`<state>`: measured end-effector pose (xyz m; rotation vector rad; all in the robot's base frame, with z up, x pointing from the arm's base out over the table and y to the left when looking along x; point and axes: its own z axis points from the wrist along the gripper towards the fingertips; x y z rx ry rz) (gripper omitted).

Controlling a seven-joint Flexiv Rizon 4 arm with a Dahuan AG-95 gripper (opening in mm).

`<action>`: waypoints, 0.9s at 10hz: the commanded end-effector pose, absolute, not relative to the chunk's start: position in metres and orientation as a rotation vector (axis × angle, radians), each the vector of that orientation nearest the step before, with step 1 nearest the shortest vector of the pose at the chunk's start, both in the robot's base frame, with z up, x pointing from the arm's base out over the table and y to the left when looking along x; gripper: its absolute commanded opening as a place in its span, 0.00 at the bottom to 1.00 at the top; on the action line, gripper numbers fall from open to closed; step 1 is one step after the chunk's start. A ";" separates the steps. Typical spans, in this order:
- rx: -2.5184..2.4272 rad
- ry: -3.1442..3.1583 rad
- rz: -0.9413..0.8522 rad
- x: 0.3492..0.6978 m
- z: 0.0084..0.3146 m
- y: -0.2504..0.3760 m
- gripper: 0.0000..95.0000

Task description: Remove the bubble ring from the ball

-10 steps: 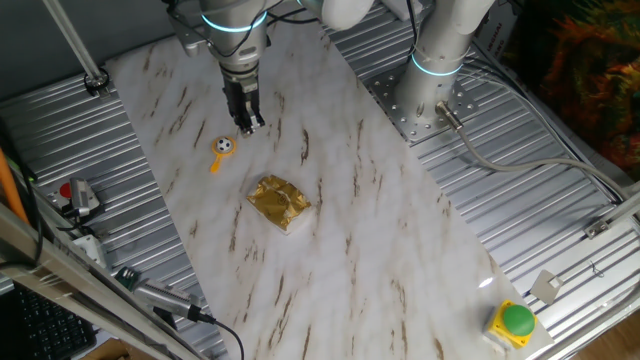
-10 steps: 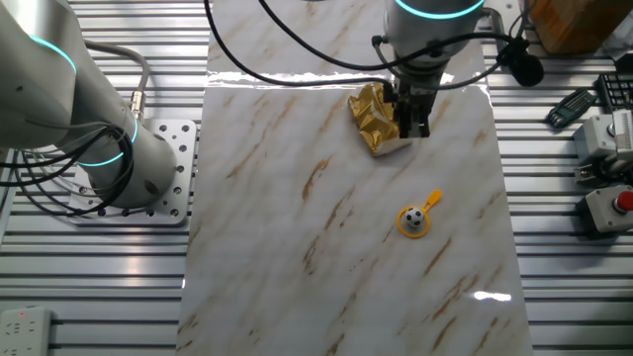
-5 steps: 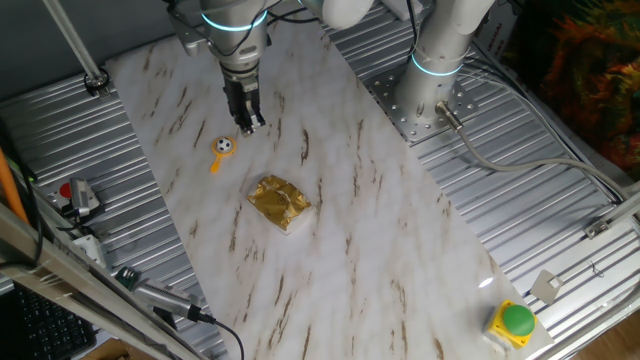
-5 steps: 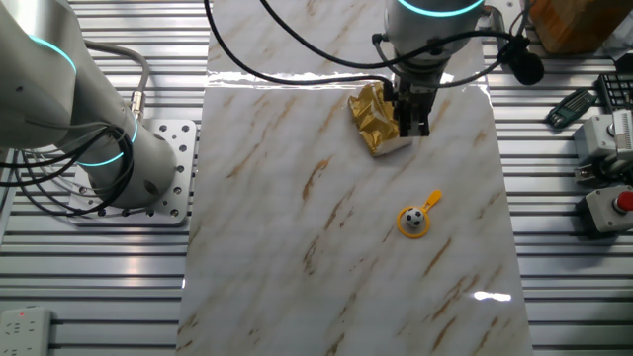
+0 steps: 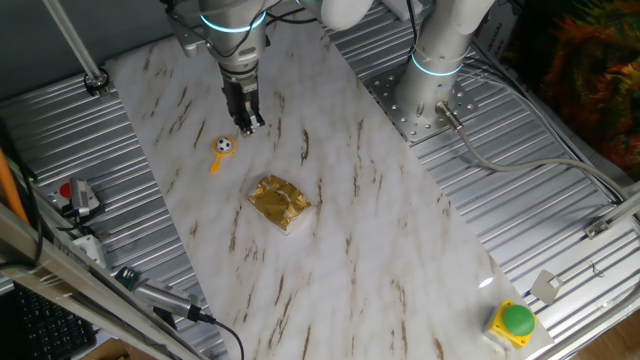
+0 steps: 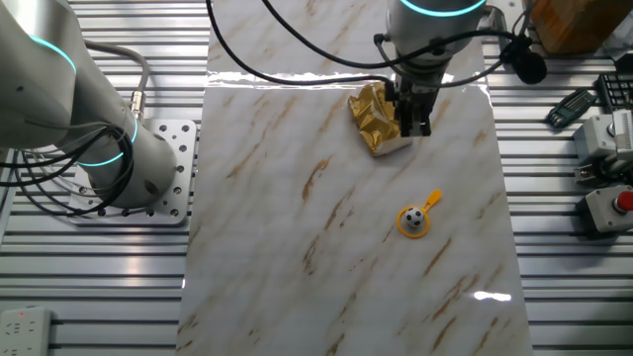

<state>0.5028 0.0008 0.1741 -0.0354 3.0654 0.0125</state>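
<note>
The bubble ring (image 5: 221, 150), a thin orange-yellow loop with a short handle, lies flat on the marble table around the ball (image 5: 225, 145), a tiny white ball with black patches. Both also show in the other fixed view, the ring (image 6: 427, 204) around the ball (image 6: 415, 220). My gripper (image 5: 250, 126) hangs fingers-down well above the table, a short way to the right of and beyond the ring, touching neither. In the other fixed view the gripper (image 6: 414, 129) stands next to the foil packet. The fingers look slightly apart and hold nothing.
A crumpled gold foil packet (image 5: 280, 203) lies near the table's middle, also in the other fixed view (image 6: 372, 119). A second arm's base (image 5: 432, 75) stands on the metal bench. A red button box (image 6: 615, 206) sits off the table, and a green button (image 5: 516, 320) sits on the table.
</note>
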 end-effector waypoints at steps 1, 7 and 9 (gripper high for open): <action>-0.298 3.088 -0.094 0.544 0.174 -0.012 0.00; -0.730 3.050 -0.097 0.640 0.143 -0.020 0.00; -0.909 3.008 -0.137 0.640 0.101 -0.033 0.00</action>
